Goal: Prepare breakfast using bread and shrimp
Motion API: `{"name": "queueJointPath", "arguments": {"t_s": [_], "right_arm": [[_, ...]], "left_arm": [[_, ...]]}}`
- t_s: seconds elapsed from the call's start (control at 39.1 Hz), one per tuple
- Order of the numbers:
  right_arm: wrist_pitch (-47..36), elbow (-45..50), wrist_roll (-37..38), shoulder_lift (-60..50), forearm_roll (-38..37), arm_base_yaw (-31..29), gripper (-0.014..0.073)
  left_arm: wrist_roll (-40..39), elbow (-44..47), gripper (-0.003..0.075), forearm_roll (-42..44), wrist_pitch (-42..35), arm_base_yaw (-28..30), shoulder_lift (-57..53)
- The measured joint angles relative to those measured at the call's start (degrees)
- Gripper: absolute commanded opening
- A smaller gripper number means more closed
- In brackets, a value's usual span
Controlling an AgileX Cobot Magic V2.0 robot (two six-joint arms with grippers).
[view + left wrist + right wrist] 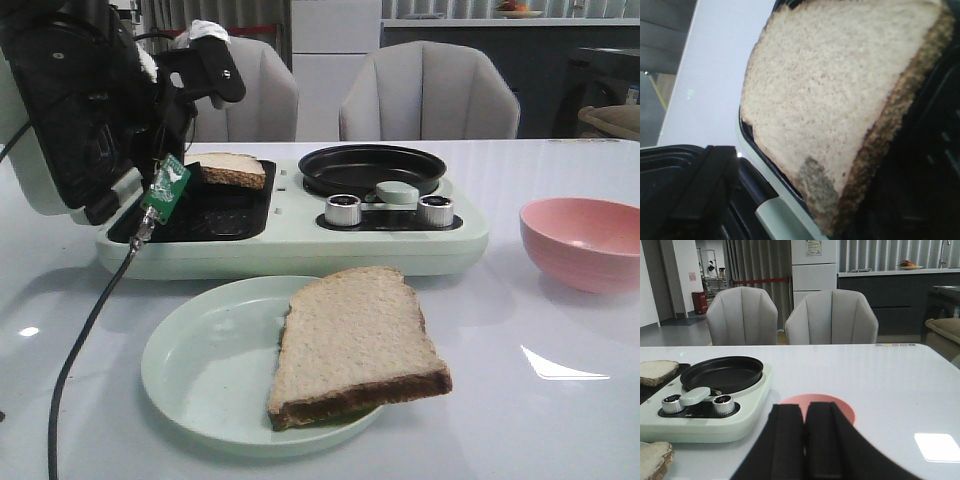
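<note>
One bread slice (355,340) lies on the pale green plate (200,370) at the front and overhangs its right rim. A second bread slice (232,170) sits tilted at the back of the open sandwich maker's dark grill plate (215,215); it fills the left wrist view (840,100). My left gripper (188,160) hangs at that slice's left end, and its fingers are hidden. My right gripper (804,410) is shut and empty, well back from the pink bowl (840,407). No shrimp is in view.
The pale green breakfast maker (400,240) carries a black frying pan (370,168) and two silver knobs (343,210). Its raised lid (60,120) stands at the left. The pink bowl (585,240) sits at the right. A black cable (85,330) trails over the front left.
</note>
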Motion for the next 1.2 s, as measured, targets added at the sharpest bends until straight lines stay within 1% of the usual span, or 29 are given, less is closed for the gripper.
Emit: {"name": "queueJointPath", "arguments": {"t_s": [0.05,0.26,0.46,0.72,1.05,1.12,1.2], "right_arm": [[0.0,0.0,0.0,0.0,0.0,0.0,0.0153],[0.0,0.0,0.0,0.0,0.0,0.0,0.0153],[0.0,0.0,0.0,0.0,0.0,0.0,0.0153],[0.0,0.0,0.0,0.0,0.0,0.0,0.0153],[0.0,0.0,0.0,0.0,0.0,0.0,0.0153],[0.0,0.0,0.0,0.0,0.0,0.0,0.0153],[0.0,0.0,0.0,0.0,0.0,0.0,0.0153]], "left_arm": [[1.1,0.0,0.0571,-1.96,0.77,-0.48,-0.49],[10.02,0.0,0.0571,-13.62,4.0,-1.71,-2.7],[11.38,0.0,0.0571,-22.02,6.72,-1.97,-6.79],[11.38,0.0,0.0571,-28.84,11.89,-2.1,-14.01],[12.41,0.09,0.0563,-37.2,16.41,-2.2,-28.26],[13.31,0.35,0.0563,-39.29,17.38,-2.2,-32.39],[15.89,1.16,0.0563,-42.48,17.98,-2.2,-36.71]]}}
